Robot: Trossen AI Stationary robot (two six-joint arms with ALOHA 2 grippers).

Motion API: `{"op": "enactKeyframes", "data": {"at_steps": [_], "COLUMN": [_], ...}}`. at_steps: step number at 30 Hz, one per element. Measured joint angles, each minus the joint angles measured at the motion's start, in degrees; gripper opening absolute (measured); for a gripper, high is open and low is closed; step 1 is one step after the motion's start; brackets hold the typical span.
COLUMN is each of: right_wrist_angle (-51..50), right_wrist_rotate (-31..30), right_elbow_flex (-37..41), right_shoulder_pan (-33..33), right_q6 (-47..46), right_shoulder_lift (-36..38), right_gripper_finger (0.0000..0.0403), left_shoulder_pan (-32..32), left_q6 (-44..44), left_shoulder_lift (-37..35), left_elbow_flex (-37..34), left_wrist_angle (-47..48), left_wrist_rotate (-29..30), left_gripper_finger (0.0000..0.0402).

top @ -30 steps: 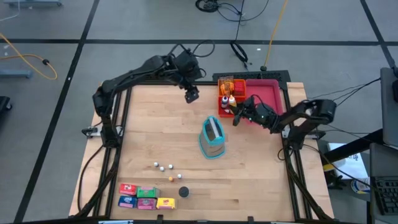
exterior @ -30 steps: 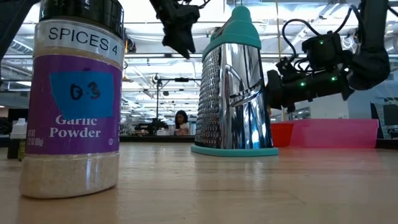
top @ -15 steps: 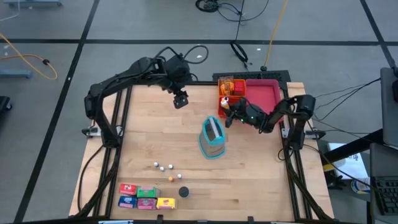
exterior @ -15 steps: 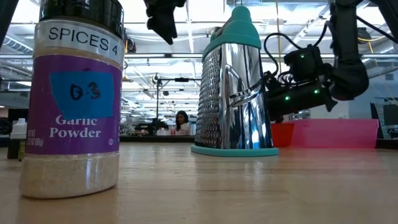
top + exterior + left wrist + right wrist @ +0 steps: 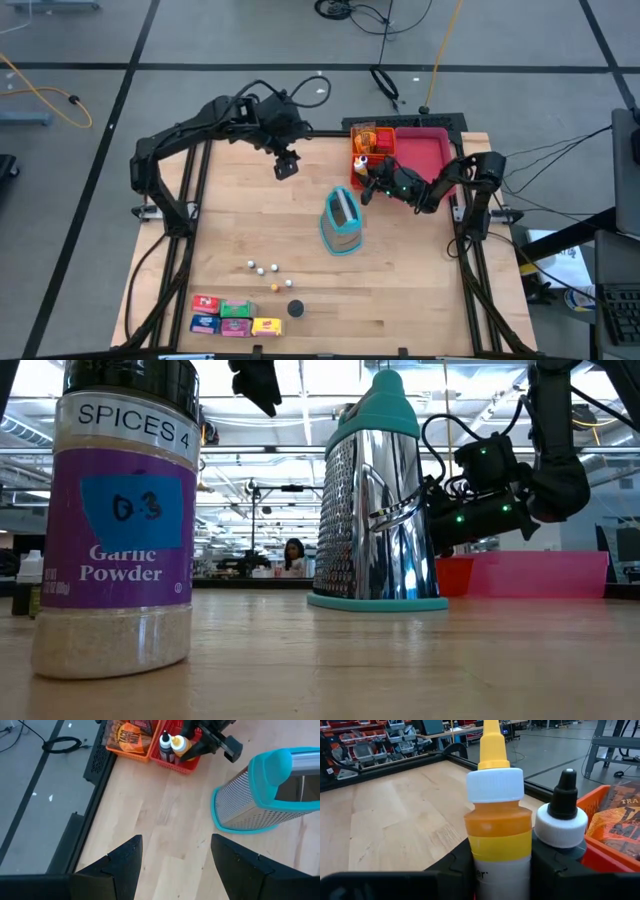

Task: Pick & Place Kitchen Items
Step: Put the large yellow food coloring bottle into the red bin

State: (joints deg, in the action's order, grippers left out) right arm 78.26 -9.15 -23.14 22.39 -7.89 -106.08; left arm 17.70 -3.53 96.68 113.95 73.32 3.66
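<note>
A small bottle (image 5: 498, 827) with orange and yellow contents, a white cap and a yellow nozzle stands upright at the left end of the red tray (image 5: 425, 152). My right gripper (image 5: 501, 870) is shut on it. A black-nozzled bottle (image 5: 562, 822) stands right beside it. My left gripper (image 5: 285, 165) hangs open, high over the table's far left part, with nothing between its fingers (image 5: 131, 854). Small coloured boxes (image 5: 235, 314), a black-lidded spice jar (image 5: 295, 309) and tiny white and orange pieces (image 5: 264, 270) rest near the table's front edge. My right gripper pinches the bottle's lower body (image 5: 500, 857) between its two fingers (image 5: 455, 867), one on each side. The fingers lie level and come from the table's right side. The bottle stays upright; the fingers hide its base.
A steel grater with teal trim (image 5: 342, 222) stands upright mid-table, just near-left of my right gripper. An orange tray (image 5: 362, 133) holding a snack packet sits beside the red tray at the far edge. In the low view the garlic powder jar (image 5: 125, 520) stands close to the camera.
My left gripper has risen and moved toward the table's left edge, away from the trays, still open. My right gripper has sunk and shifted slightly left at the red tray's left end, then kept still.
</note>
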Motion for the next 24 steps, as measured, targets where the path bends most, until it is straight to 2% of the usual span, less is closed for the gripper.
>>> {"op": "enactKeyframes", "data": {"at_steps": [5,14,24], "right_wrist_angle": [0.8,3.2,3.6], "right_wrist_rotate": [0.0,0.0,0.0], "right_elbow_flex": [0.0,0.0,0.0], "right_shoulder_pan": [0.0,0.0,0.9], "right_q6": [0.4,1.5,1.6], "right_shoulder_lift": [0.0,0.1,0.1], "right_gripper_finger": [0.0134,0.0134,0.0166], "left_shoulder_pan": [-0.3,-0.3,-0.3], "left_q6": [0.0,0.3,0.4], "left_shoulder_lift": [0.0,0.0,0.0], "left_elbow_flex": [0.0,0.0,0.0], "left_wrist_angle": [0.0,0.0,0.0], "left_wrist_rotate": [0.0,0.0,0.0], "left_gripper_finger": [0.0237,0.0237,0.0237]}}
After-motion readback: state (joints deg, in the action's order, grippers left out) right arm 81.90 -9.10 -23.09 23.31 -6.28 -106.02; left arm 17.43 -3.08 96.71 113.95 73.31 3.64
